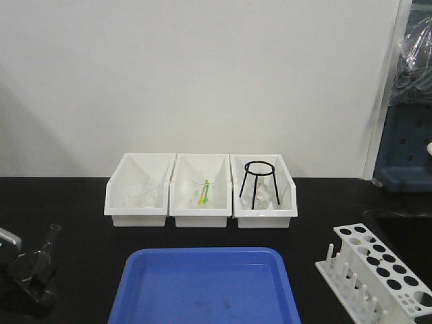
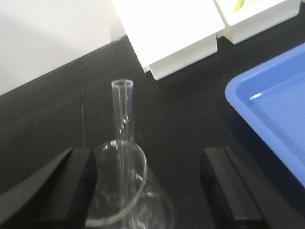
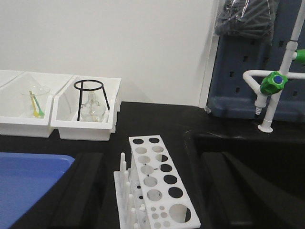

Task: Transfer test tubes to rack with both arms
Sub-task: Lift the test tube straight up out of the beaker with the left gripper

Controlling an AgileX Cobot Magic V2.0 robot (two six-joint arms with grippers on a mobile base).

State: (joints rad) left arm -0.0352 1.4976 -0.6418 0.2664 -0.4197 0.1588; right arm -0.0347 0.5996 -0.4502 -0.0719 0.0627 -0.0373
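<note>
Test tube (image 2: 122,119) within parted left pincer (image 2: 148,188)

The white rack (image 3: 155,181) stands on the black surface (image 3: 157,121) with its pegs along the left side. It sits beyond the wide-spread fingers (image 3: 86,191) of the right gripper (image 3: 152,157). A blue tray (image 3: 28,176) lies to the left. Behind, white bins (image 3: 83,129) hold a black ring stand (image 3: 90,98) around a flask (image 3: 93,109).
</note>
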